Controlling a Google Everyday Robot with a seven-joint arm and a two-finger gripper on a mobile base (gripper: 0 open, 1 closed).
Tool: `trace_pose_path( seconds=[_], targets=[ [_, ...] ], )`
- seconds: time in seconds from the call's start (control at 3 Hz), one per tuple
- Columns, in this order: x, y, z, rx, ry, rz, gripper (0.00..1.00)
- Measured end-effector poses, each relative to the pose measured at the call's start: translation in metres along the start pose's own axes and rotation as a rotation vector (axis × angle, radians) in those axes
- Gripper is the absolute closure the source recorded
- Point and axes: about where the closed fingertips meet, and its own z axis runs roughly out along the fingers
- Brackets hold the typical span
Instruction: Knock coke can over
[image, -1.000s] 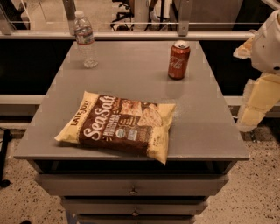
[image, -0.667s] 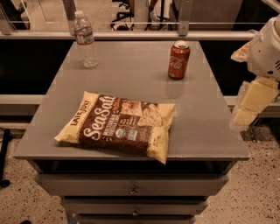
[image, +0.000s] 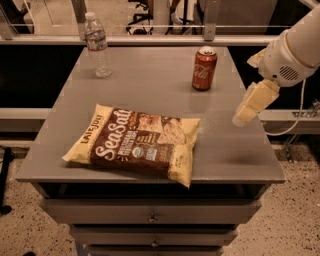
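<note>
Since a second ago the gripper has slid in from off the right side and now hangs over the right edge of the table, closer to the can than before. Nothing else has budged.

Coke can is upright in the upper right part of the tabletop, silver top showing, white script facing the camera. Gripper sits below and to the right of it in the frame, near but clearly apart, not touching. It's spread wide open. The white arm comes in from the upper right corner.

Big Sea Salt chip bag lies flat at lower center, well apart from the can. Clear water bottle stands at the upper left corner of the table. Drawers run along the front underneath.
</note>
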Motion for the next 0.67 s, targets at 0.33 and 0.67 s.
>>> trace_pose_path(
  seconds=[0.33,0.67],
  targets=[
    [-0.024,-0.037,0.035,0.037,-0.102,0.027,0.0],
    [-0.053,-0.068,0.067,0.07,-0.193,0.04,0.0]
  ],
)
